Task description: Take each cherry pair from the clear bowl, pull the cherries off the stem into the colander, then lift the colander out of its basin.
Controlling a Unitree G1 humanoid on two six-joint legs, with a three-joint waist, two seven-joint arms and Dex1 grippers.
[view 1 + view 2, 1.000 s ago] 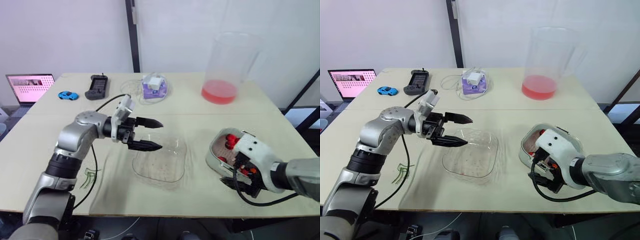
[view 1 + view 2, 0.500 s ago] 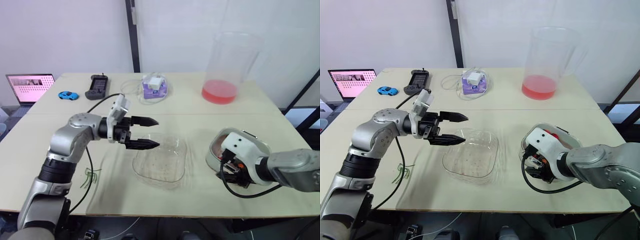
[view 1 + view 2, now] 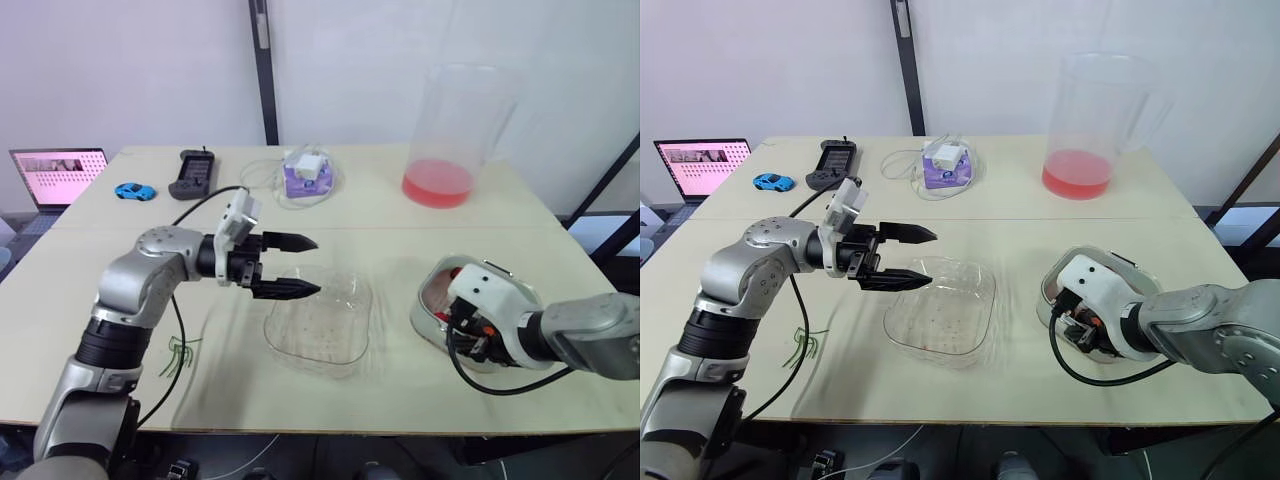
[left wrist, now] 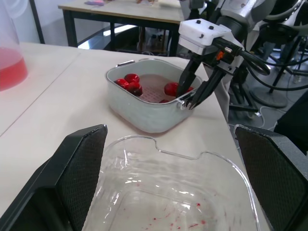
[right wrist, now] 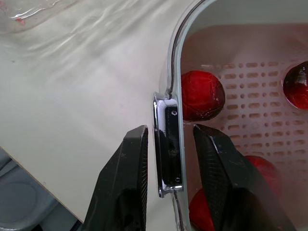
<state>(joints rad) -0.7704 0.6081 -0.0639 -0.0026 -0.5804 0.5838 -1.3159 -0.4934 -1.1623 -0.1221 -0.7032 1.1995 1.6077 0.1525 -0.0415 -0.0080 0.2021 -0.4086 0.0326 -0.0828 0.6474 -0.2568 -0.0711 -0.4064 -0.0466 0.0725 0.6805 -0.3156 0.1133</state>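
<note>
Stains (image 4: 188,224) dot your clear bowl (image 3: 345,345); right of it sits the basin (image 4: 144,115) with the colander (image 4: 150,92) inside. Your left gripper (image 3: 316,266) hovers over the bowl's left rim, jaws spread. Your right gripper (image 5: 171,129), jaws apart, straddles the basin's rim handle (image 5: 168,159), beside loose cherries (image 4: 131,79) in the colander.

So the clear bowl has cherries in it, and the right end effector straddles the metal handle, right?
Not quite: the clear bowl holds only red smears, as the left wrist view shows; the cherries sit in the colander. The right end effector does straddle the metal handle.
</note>
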